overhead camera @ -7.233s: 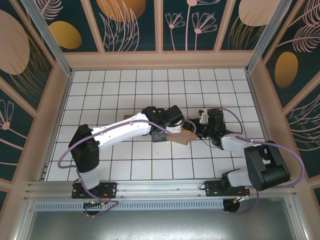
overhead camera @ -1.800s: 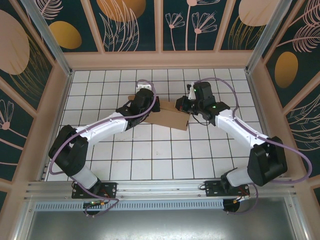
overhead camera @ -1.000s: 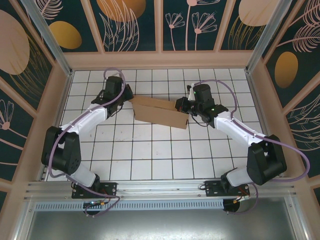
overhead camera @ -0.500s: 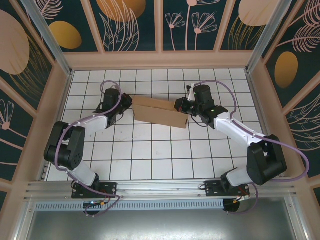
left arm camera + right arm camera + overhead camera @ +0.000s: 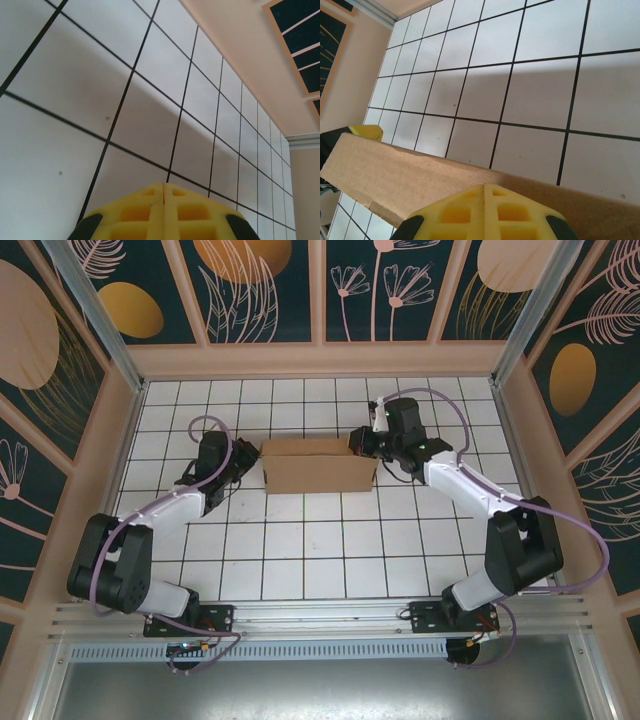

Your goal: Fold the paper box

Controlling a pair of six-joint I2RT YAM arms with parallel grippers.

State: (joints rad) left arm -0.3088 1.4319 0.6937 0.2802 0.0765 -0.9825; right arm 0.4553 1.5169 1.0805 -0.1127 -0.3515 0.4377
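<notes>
The paper box [image 5: 318, 470] is a folded brown cardboard rectangle lying on the white tiled table, its long side parallel to the tile rows. My right gripper [image 5: 360, 445] is shut, and its tips rest against the box's right end. In the right wrist view the yellow fingertips [image 5: 484, 186] touch the cardboard edge [image 5: 420, 172]. My left gripper [image 5: 245, 468] is shut, holds nothing and sits just off the box's left end. Its yellow finger [image 5: 366, 131] peeks past the far end of the cardboard. In the left wrist view the closed left gripper [image 5: 164, 184] hovers over bare tiles.
Beige walls [image 5: 110, 470] with dark patterned panels enclose the tiled table [image 5: 320, 560] on three sides. A metal rail [image 5: 320, 612] carrying both arm bases runs along the near edge. Open tiles lie in front of the box.
The box has swung from a slant to lie parallel with the tile rows. My left arm has drawn away to the left. The right gripper stayed at the box's right end.
</notes>
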